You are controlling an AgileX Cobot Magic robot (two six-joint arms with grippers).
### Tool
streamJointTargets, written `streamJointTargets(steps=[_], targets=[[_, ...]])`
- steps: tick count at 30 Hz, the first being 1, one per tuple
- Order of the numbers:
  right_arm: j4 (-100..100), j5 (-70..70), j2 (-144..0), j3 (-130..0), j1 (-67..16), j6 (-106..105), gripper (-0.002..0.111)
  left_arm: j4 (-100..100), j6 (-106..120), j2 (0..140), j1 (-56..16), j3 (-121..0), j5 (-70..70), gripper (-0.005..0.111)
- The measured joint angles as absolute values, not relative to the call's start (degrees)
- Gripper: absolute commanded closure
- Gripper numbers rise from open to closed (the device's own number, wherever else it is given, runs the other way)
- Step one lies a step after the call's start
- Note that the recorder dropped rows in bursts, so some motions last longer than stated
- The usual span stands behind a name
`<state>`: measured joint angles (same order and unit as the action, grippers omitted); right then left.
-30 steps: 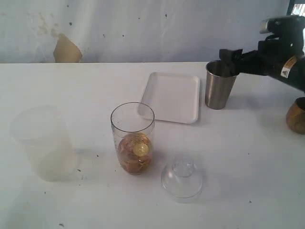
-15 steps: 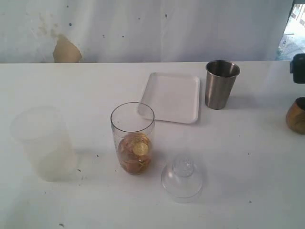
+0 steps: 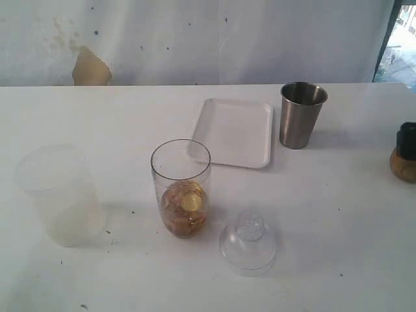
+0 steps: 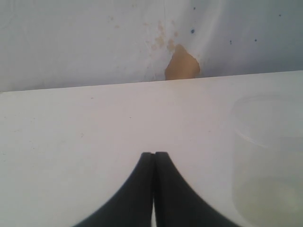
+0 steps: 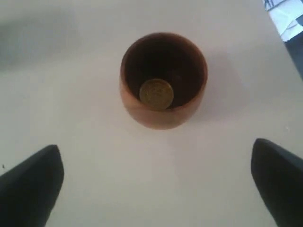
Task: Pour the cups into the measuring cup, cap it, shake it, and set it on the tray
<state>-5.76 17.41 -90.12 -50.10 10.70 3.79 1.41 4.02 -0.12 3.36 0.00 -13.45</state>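
The clear measuring cup (image 3: 181, 188) stands mid-table with gold and copper coins in its bottom. Its clear dome cap (image 3: 247, 244) lies on the table just to the front right of it. The steel tumbler (image 3: 301, 114) stands beside the white tray (image 3: 234, 133). The brown wooden cup (image 3: 403, 168) sits at the right edge and holds a gold coin (image 5: 156, 94). My right gripper (image 5: 156, 163) is open just short of the wooden cup (image 5: 161, 118), touching nothing. My left gripper (image 4: 154, 154) is shut and empty over bare table; it is outside the exterior view.
A wide frosted plastic cup (image 3: 58, 195) stands at the left of the table, and it shows beside my left gripper as a pale shape (image 4: 267, 156). A wall with a brown patch (image 3: 90, 68) runs behind the table's far edge.
My right arm has drawn back from the steel tumbler to the right and out of most of the exterior view. Only a dark tip shows now above the wooden cup.
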Motion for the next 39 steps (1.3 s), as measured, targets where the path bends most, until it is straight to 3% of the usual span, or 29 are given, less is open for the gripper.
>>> streamJointTargets(steps=[19,30,39], targets=[[-4.7,-0.3,-102.2,-46.5,12.1,2.3,0.003,1.4,4.0,-0.1,3.4,0.0,-13.5,0.107],[-3.3,-26.4,-106.0,-39.6,12.1,-5.1,0.003,1.4,4.0,-0.1,3.4,0.0,-13.5,0.107],[5.1,-38.9,-111.5,-37.2,12.1,-13.1,0.003,1.4,4.0,-0.1,3.4,0.0,-13.5,0.107]])
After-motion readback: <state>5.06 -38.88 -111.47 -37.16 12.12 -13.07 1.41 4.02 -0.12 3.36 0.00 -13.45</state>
